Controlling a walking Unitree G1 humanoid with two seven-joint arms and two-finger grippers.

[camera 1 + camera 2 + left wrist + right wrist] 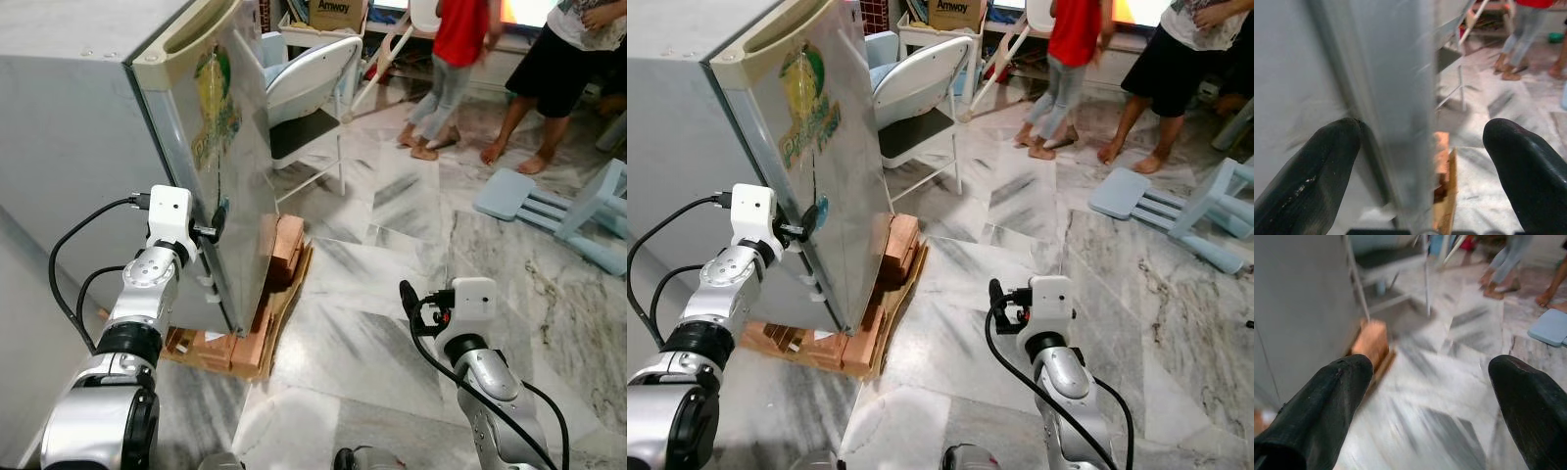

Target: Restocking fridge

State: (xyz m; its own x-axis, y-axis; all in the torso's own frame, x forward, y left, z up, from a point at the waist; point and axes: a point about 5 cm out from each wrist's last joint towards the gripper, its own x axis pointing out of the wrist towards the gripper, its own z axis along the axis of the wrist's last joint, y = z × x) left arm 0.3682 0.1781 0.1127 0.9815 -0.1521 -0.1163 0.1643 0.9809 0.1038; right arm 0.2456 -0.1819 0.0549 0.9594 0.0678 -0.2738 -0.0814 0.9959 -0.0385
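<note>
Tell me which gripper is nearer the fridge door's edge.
Left. The left gripper is open astride the fridge door's edge; the right gripper, also open, hangs over the marble floor, well away from it.

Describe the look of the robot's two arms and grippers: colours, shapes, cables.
Both arms are silver metal with rounded joint housings and black bands. The left arm and right arm each end in a white boxy wrist module, fed by looping black cables. The left gripper and right gripper each have two long, rounded, matte black fingers.
</note>
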